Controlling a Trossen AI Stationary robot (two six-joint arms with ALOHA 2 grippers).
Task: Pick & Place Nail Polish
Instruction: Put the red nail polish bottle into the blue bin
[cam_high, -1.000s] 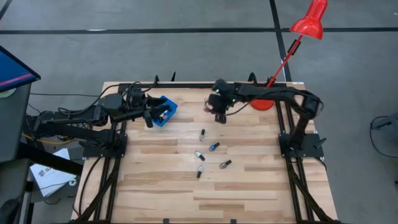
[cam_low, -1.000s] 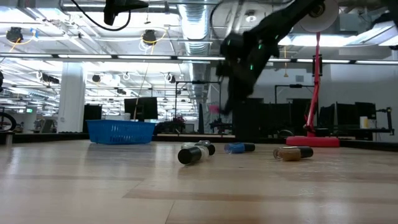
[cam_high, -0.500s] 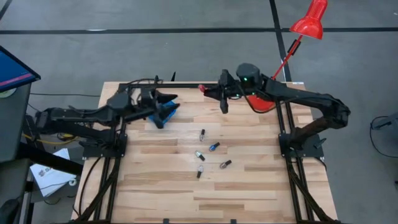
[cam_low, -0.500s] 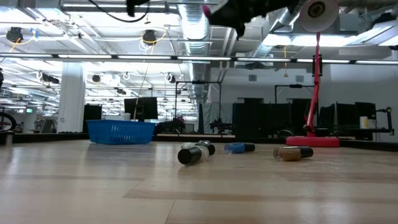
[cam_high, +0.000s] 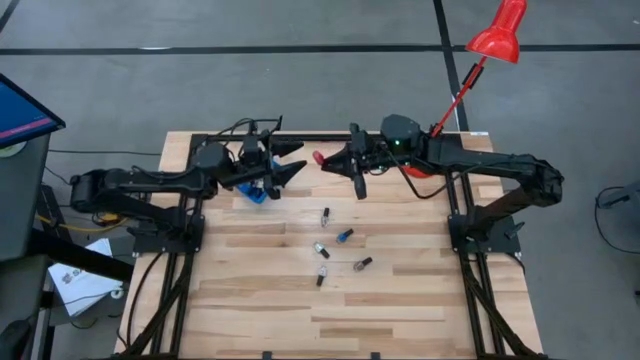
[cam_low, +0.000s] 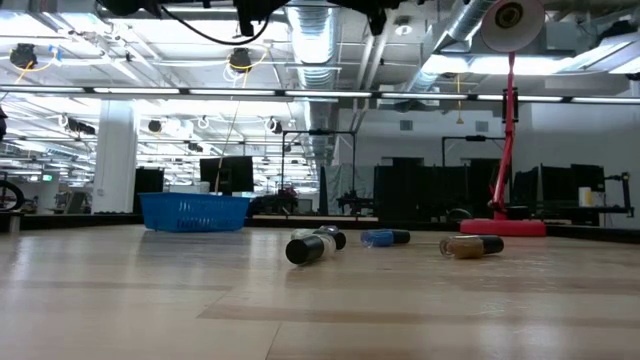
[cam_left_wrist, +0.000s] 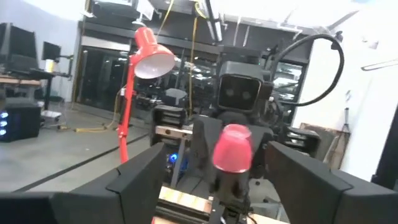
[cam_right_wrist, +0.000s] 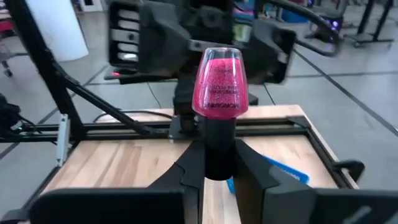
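My right gripper pinches a pink nail polish bottle by its cap; left gripper spread, waiting — five bottles left on the table.

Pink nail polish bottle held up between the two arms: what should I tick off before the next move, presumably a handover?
1. Right gripper shut on the dark cap of the pink glass nail polish bottle: ok.
2. Left gripper open and facing the bottle: ok, its fingers are spread either side of it in the left wrist view.
3. Bottle between the left gripper's fingers: cannot tell; from above it looks just short of them.
4. Blue plastic bin reachable: cannot tell; the left arm covers most of it from above.
5. Five other small bottles lying on the wooden table, away from both arms: ok.
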